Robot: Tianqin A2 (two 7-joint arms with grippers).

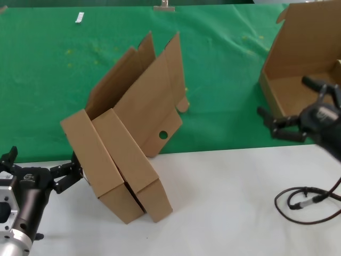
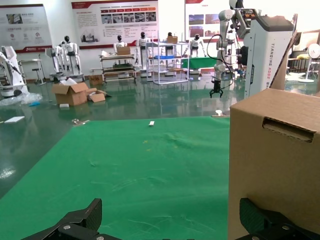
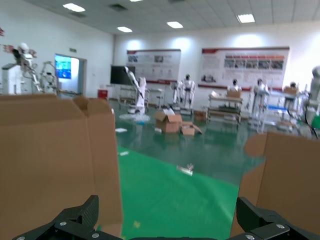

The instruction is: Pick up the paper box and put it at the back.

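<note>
The paper box (image 1: 298,64), brown cardboard with its tall lid up, stands on the green cloth of the back (image 1: 224,80) at the far right. My right gripper (image 1: 290,109) is open at the box's front wall, one finger over the tray and one outside, and holds nothing. In the right wrist view the gripper (image 3: 167,215) has green cloth between its fingers and cardboard (image 3: 292,180) on either side. Two alike boxes (image 1: 128,154) lean together at the centre. My left gripper (image 1: 42,162) is open and empty beside them; in the left wrist view (image 2: 172,220) one box (image 2: 275,165) is by one finger.
A white tabletop (image 1: 224,202) runs along the near side. A black cable loop (image 1: 309,200) lies on it at the right. A small white tag (image 1: 80,17) and a grey clip (image 1: 164,6) lie at the cloth's far edge.
</note>
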